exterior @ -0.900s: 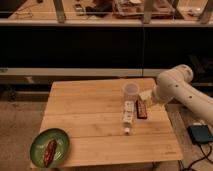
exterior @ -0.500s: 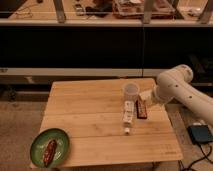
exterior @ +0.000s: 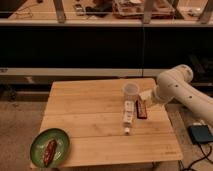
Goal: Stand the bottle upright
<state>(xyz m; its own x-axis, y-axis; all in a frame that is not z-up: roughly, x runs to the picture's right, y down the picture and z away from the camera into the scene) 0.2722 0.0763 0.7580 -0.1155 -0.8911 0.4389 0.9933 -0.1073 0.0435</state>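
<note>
Desk (exterior: pixel 90 115), wooden: holding the items below.
- Bottle (exterior: pixel 128 115): lying on its side toward the right edge, white cap end pointing at the front edge.
- Cup (exterior: pixel 130 91): standing upright just behind the bottle.
- Dark bar (exterior: pixel 142 110): lying flat just right of the bottle.
- Gripper (exterior: pixel 146 97): hanging near the right edge, beside the cup and at the bar's far end. Whether it is spread or closed cannot be told.
- Green plate (exterior: pixel 61 141): sitting at the front-left corner, carrying a brown item (exterior: pixel 50 151).
</note>
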